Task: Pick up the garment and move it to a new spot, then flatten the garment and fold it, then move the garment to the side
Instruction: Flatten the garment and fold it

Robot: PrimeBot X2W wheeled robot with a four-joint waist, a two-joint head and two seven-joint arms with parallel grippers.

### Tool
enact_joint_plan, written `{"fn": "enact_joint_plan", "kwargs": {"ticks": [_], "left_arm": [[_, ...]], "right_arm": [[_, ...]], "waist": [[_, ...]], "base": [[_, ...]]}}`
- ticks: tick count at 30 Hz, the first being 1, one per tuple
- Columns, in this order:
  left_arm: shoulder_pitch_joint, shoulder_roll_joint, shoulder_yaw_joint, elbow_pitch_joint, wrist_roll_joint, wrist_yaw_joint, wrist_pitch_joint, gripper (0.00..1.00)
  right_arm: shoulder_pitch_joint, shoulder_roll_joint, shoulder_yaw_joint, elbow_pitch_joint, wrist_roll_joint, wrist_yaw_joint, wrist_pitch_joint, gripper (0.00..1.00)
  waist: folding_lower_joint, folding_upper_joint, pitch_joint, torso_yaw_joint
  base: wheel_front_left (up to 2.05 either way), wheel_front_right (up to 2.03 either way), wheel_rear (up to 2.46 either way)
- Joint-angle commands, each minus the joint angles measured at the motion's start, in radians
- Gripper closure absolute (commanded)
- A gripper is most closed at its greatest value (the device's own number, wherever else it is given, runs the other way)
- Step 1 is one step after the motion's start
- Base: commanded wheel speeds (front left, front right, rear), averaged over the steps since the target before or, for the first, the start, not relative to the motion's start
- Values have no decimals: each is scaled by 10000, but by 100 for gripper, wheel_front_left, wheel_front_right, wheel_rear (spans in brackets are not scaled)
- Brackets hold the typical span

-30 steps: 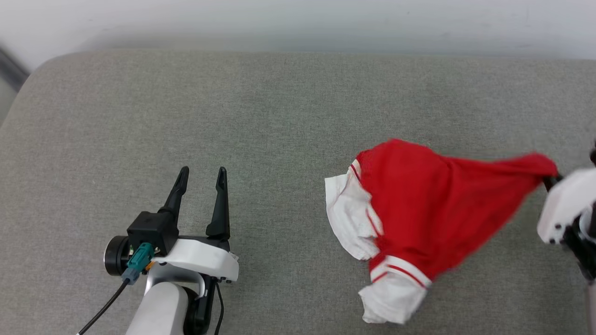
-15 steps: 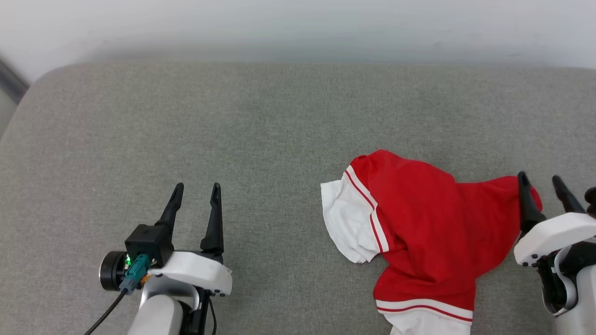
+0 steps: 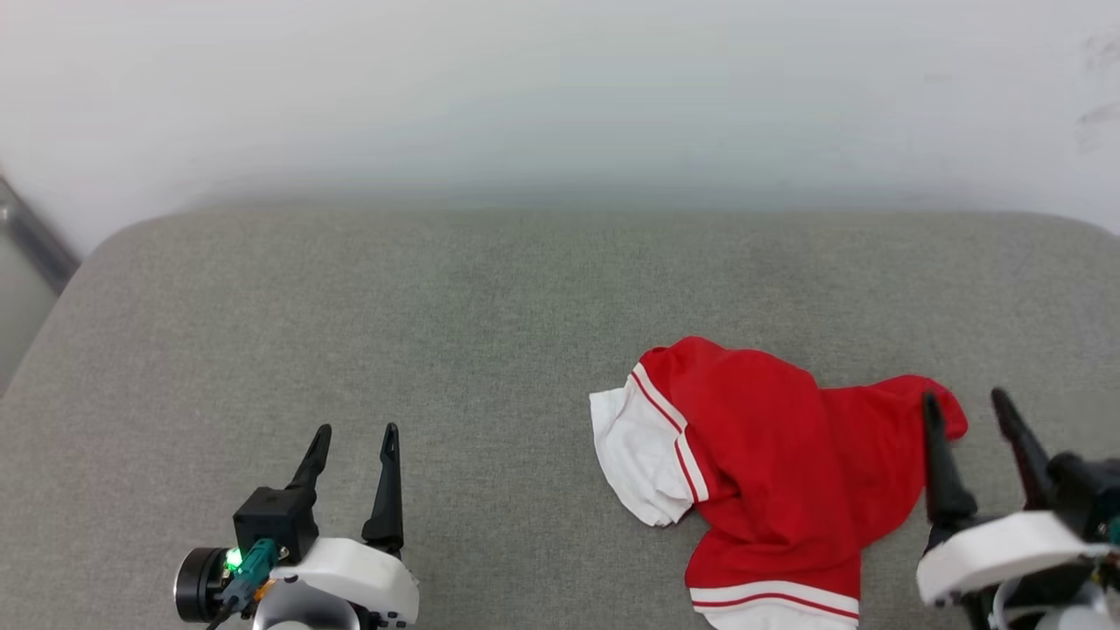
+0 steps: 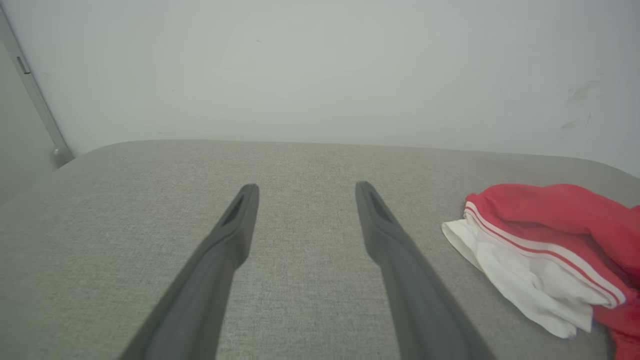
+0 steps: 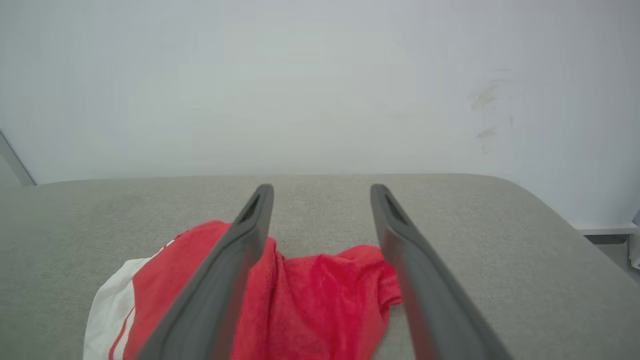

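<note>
The garment (image 3: 770, 472), a red shirt with white sleeve ends and striped trim, lies crumpled on the grey cushion (image 3: 490, 332) at the right. My right gripper (image 3: 964, 404) stands open above its right corner, holding nothing; in the right wrist view the red cloth (image 5: 320, 300) lies below and between the spread fingers. My left gripper (image 3: 353, 430) is open over bare cushion at the lower left, well apart from the shirt. In the left wrist view the garment's white sleeve (image 4: 525, 275) lies to the right of the open left gripper (image 4: 306, 186).
The cushion ends at a pale wall (image 3: 560, 105) behind. Its rounded left corner (image 3: 105, 254) borders a grey strip (image 3: 35, 245), and in the right wrist view the right edge (image 5: 560, 220) drops off beside a baseboard.
The right gripper let go of the shirt's corner and opened; the stretched cloth dropped back onto the cushion in a heap. The head view tilted up, showing more wall. The left gripper stayed open.
</note>
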Motion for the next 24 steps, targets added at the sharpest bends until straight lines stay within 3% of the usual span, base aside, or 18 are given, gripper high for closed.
{"fn": "enact_joint_plan", "kwargs": {"ticks": [1, 11, 15, 20, 24], "left_arm": [[107, 41, -4, -64, 2, 41, 54, 0], [-114, 183, -125, -272, -14, 65, 478, 0], [-994, 171, -586, -217, -4, -433, 1004, 0], [-2781, 183, -1469, 433, -27, -1261, 2532, 0], [-3757, 310, -2025, 1189, -285, -1524, 3804, 0]], "right_arm": [[324, 104, 97, -311, -58, -7, 104, 0], [1371, 359, 776, -1685, 30, -7, 731, 0], [1318, 385, 851, -1821, 115, -7, 850, 0], [893, 398, 1039, -1914, 181, -7, 792, 0], [662, 397, 1159, -1845, 187, -7, 745, 0]], "waist": [[1, 0, -131, -89], [1, 0, -130, -612], [1, 0, 71, -856], [1, 0, 646, -1227], [1, 0, 1066, -1473]], "base": [[0, 0, 0], [0, 0, 0], [0, 0, 0], [0, 0, 0], [0, 0, 0]]}}
